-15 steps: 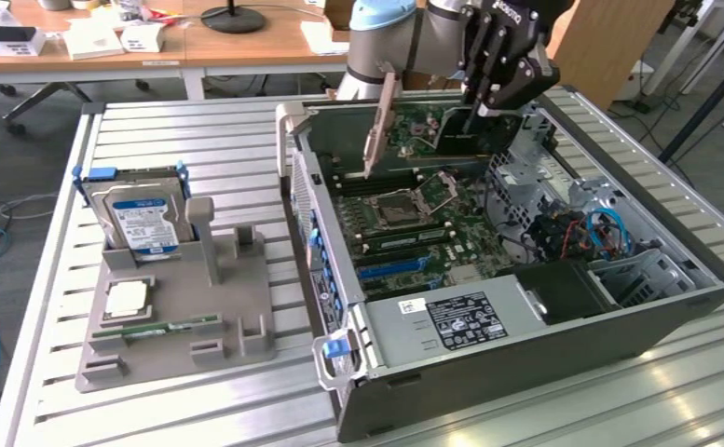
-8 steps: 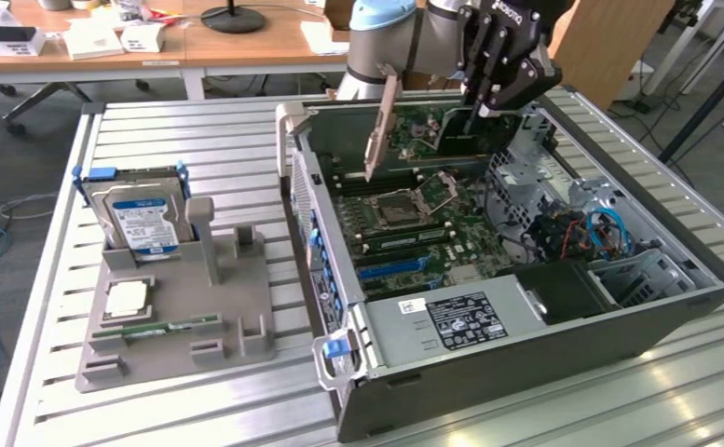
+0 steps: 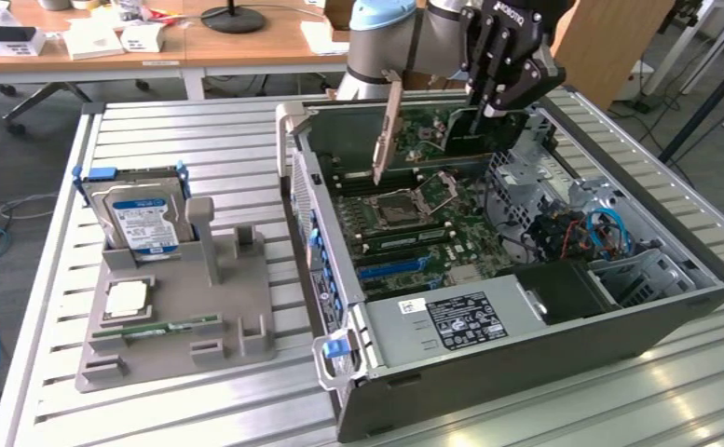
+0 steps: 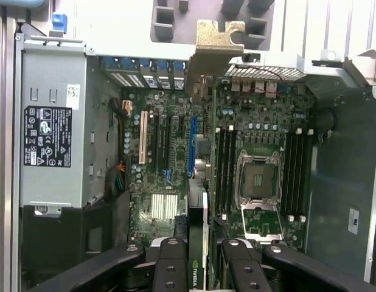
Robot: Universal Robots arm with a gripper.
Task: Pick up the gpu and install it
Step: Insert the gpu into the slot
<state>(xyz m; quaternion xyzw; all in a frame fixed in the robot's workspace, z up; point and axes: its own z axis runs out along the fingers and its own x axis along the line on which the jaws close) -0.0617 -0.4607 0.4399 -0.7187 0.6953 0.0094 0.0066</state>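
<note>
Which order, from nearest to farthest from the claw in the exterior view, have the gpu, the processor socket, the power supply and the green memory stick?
1. gpu, held in the claw.
2. processor socket, inside the case, below the claw.
3. power supply, at the case's near end.
4. green memory stick, on the grey holder at the exterior view's left.

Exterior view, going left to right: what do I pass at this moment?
First the hard drive → the gpu, gripped in the tool over the open computer case → the blue cables inside the case.
</note>
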